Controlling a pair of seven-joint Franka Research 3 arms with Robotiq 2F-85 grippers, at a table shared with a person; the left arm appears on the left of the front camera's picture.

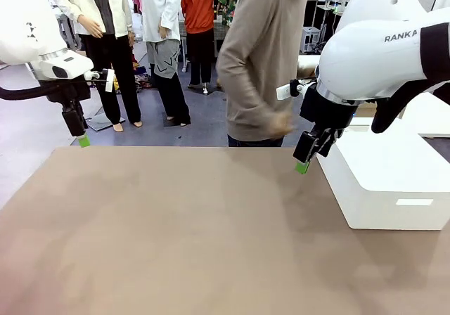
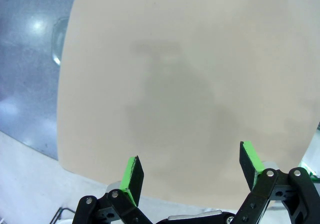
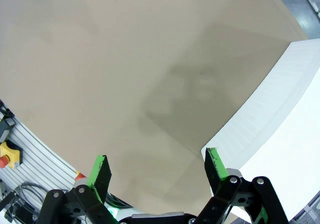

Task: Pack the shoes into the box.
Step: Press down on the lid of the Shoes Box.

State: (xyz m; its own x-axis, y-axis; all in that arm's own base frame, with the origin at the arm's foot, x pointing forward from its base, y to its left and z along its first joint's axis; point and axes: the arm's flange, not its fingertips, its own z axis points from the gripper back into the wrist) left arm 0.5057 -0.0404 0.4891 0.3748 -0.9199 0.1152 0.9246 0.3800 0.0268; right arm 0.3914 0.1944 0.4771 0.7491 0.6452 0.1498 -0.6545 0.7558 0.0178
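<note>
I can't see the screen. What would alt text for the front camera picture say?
A bare brown table with a large white block at its right edge. Two white robot arms hang over it, the left gripper and right gripper both open and holding nothing. A person stands at the far side.

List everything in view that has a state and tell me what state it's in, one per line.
left gripper: open, holding nothing, above the table.
right gripper: open, holding nothing, above the table beside the white block.
white block: resting on the table at the robot's right.
table: brown top.
person: standing at the far side, hand near the table edge.
</note>
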